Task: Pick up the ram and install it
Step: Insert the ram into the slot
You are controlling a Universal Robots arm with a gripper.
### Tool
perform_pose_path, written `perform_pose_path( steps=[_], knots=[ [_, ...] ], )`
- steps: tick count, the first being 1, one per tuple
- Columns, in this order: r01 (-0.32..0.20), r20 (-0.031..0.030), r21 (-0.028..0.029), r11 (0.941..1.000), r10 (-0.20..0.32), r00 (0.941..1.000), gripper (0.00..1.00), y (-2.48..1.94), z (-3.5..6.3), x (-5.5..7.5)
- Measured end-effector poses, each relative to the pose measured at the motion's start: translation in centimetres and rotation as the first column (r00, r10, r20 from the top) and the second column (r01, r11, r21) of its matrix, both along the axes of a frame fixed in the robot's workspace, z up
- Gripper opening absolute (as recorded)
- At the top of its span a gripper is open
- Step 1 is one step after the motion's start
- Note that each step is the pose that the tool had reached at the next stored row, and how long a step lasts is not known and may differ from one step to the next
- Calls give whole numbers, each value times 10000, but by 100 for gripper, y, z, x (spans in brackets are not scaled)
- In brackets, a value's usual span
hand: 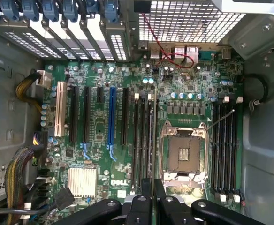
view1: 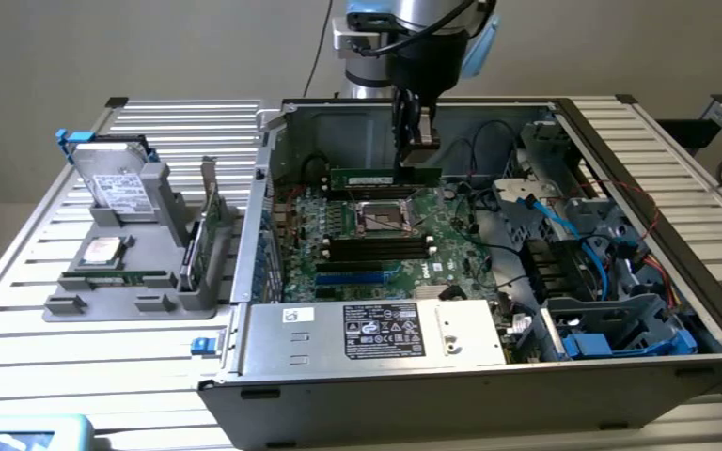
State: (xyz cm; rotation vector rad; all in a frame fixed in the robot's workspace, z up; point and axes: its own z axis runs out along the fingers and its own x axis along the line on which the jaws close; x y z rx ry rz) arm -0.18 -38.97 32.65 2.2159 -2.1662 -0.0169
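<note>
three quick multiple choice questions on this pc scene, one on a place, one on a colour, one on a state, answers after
1. Where does the black pincer hang?
A over the grey parts holder
B over the green motherboard in the open grey computer case
C over a keyboard

2. What colour is the long, thin circuit-board ram stick in the pincer?
A green
B red
C white

3. How is the pincer?
A open, empty
B shut on a screwdriver
C shut on the ram stick

Answers: 1 B, it is inside the case, away from the holder; 2 A, the board is green; 3 C, it pinches the stick's upper edge.
</note>
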Motion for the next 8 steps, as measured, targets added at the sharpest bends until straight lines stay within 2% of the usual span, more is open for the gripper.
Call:
perform_pose_path(
  steps=[4, 8],
  knots=[
    [0, 81, -50, 10000, 1, 10000, 14, 11, -42, 0],
    [-3, 89, -135, 9999, 4, 10000, 14, 30, -97, 0]
  ],
)
